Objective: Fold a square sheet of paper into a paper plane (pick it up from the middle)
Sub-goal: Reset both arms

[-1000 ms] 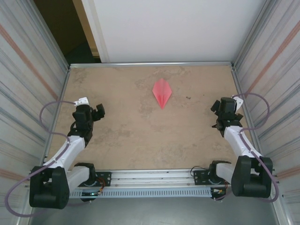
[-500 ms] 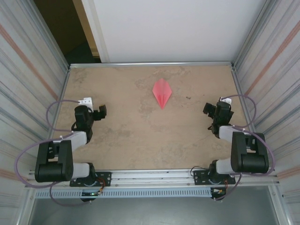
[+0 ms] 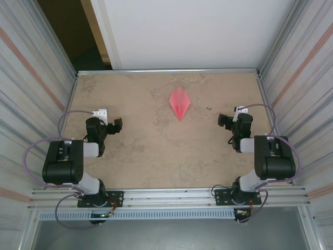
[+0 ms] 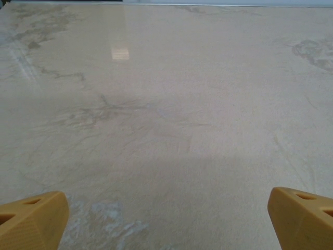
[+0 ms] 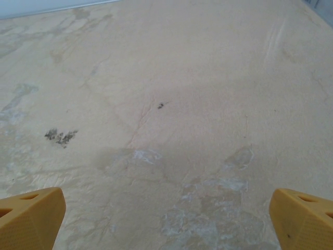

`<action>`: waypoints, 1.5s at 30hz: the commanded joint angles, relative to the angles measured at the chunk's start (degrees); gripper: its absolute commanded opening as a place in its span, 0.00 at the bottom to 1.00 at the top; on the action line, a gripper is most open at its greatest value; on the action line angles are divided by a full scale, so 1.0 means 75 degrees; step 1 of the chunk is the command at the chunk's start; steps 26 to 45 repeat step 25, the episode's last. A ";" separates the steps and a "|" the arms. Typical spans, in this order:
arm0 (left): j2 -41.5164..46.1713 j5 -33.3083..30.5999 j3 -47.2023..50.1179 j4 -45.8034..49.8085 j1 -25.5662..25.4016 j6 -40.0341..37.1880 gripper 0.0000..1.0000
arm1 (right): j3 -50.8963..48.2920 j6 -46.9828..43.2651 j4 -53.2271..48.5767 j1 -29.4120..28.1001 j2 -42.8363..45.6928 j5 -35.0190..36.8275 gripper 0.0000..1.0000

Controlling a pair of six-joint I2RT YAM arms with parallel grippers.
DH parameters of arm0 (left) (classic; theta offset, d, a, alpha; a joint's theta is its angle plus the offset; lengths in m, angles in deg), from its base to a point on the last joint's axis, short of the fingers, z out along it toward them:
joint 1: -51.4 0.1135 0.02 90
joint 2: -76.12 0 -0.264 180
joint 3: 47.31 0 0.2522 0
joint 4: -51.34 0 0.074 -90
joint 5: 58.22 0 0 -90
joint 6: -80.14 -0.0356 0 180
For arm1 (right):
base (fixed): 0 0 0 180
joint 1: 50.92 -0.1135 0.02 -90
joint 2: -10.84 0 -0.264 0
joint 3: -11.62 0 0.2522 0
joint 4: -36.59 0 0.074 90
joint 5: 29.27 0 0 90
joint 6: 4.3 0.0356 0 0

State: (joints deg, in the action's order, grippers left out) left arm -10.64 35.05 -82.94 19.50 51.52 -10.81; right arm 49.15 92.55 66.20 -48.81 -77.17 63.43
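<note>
The paper plane (image 3: 179, 103), a narrow pink-red dart with straight creases, lies flat at the far middle of the table with its point toward the arms. No flat square sheet is in view. My left gripper (image 3: 115, 125) hangs low over the left side of the table, well to the left of the plane. Its yellow fingertips (image 4: 31, 219) stand wide apart with bare table between them. My right gripper (image 3: 223, 121) sits low at the right side, also apart from the plane. It is open too, and nothing is between its fingertips (image 5: 302, 216).
The tan marbled table (image 3: 156, 151) is boxed in by corrugated metal walls on both sides and a white panel at the back. A metal rail (image 3: 166, 200) with the arm bases runs along the near edge. Both arms are folded back close to their bases.
Both arms have moved down toward the table, the grippers shifting slightly inward. The paper plane has not moved.
</note>
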 commanded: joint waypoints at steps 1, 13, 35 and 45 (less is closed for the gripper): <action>0.0009 -0.0600 -0.0224 0.0051 -0.0223 -0.0308 0.99 | -0.0062 -0.0210 0.0340 -0.0015 -0.0043 -0.0068 0.99; 0.0002 -0.0647 -0.0210 0.0011 -0.0251 -0.0350 0.99 | -0.0051 -0.0200 0.0340 -0.0011 -0.0043 -0.0076 0.99; -0.0007 -0.0570 -0.0230 0.0025 -0.0224 -0.0337 0.99 | -0.0107 -0.0218 0.0398 -0.0005 -0.0013 -0.0093 0.99; -0.0007 -0.0570 -0.0230 0.0025 -0.0224 -0.0337 0.99 | -0.0107 -0.0218 0.0398 -0.0005 -0.0013 -0.0093 0.99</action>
